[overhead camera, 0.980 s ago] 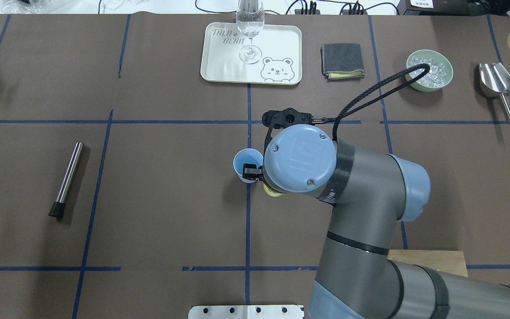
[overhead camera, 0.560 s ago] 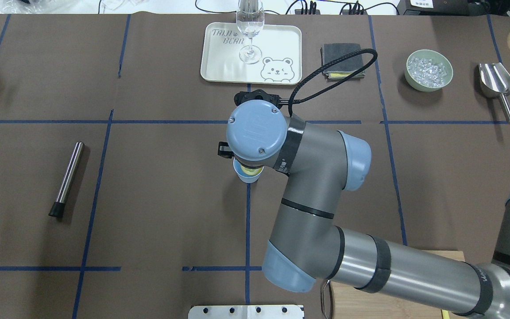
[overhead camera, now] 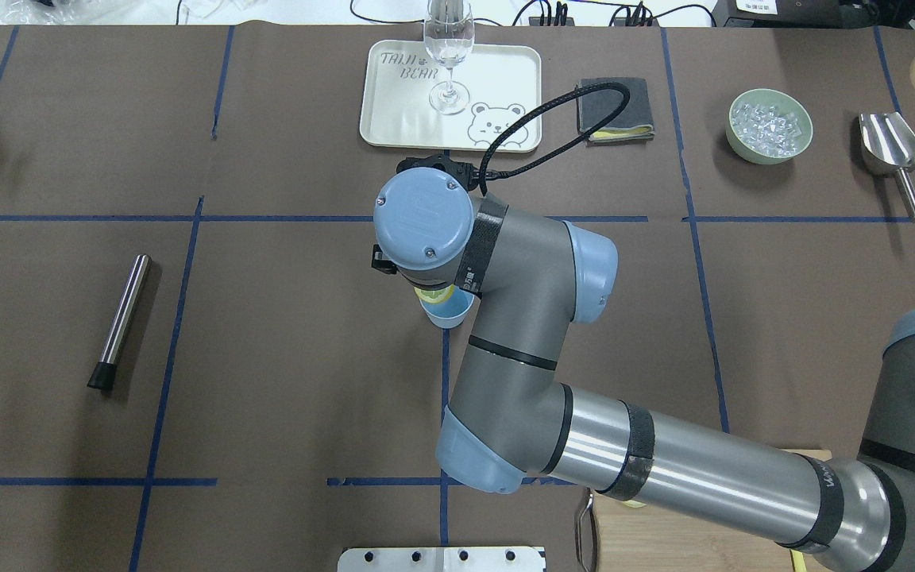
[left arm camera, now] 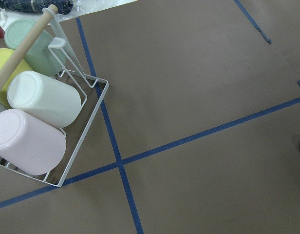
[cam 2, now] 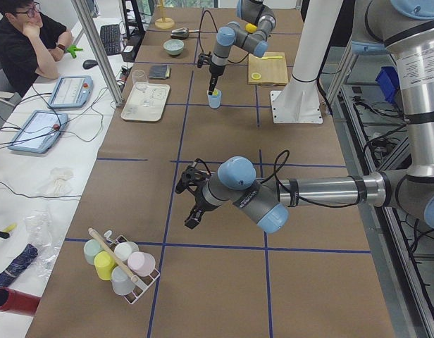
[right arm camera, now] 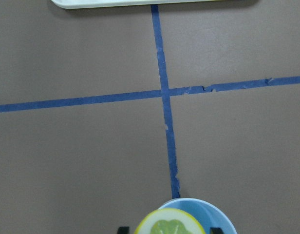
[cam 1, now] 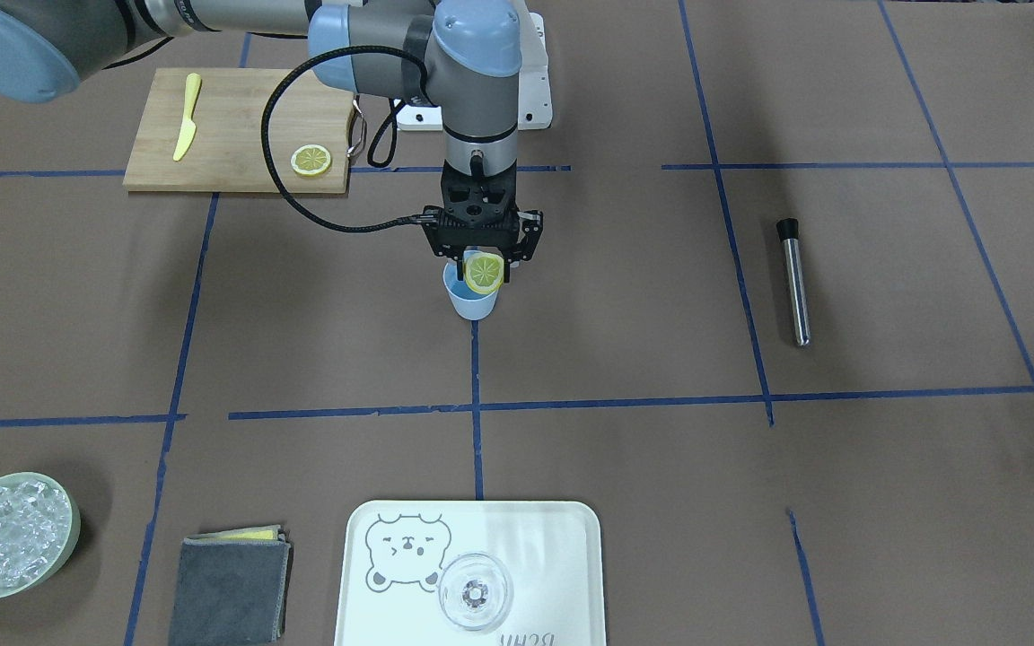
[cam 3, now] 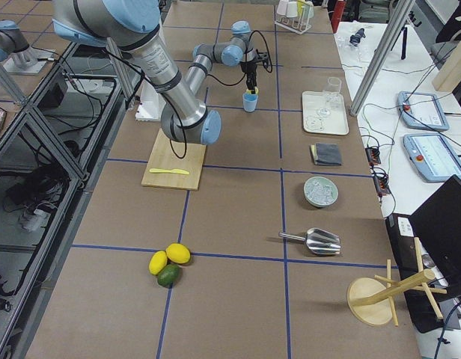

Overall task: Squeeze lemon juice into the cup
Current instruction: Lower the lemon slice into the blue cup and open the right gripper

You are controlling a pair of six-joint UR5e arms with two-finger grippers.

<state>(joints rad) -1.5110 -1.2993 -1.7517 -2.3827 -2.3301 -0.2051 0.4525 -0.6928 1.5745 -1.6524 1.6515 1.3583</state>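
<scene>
The light-blue cup (cam 1: 472, 305) stands on the brown table mat at a blue tape line. My right gripper (cam 1: 484, 262) points straight down over it and is shut on the lemon (cam 1: 484, 272), a greenish-yellow slice held on edge just above the cup's mouth. In the right wrist view the lemon (right arm camera: 170, 225) sits in front of the cup's rim (right arm camera: 219, 220). In the overhead view the wrist hides part of the cup (overhead camera: 448, 317). My left gripper (cam 2: 192, 196) hovers far off near a rack of cups; it is wide open.
A wooden board (cam 1: 239, 135) with a yellow knife (cam 1: 185, 128) and a brighter slice (cam 1: 311, 160) lies near the robot's base. A tray (cam 1: 526, 529) with a clear glass (cam 1: 475, 592), a grey cloth (cam 1: 228, 583), an ice bowl (cam 1: 10, 534) and a metal rod (cam 1: 793, 280) are around.
My right arm has swung left in the overhead view, carrying the lemon from beside the cup to over its mouth. The cup has not moved.
</scene>
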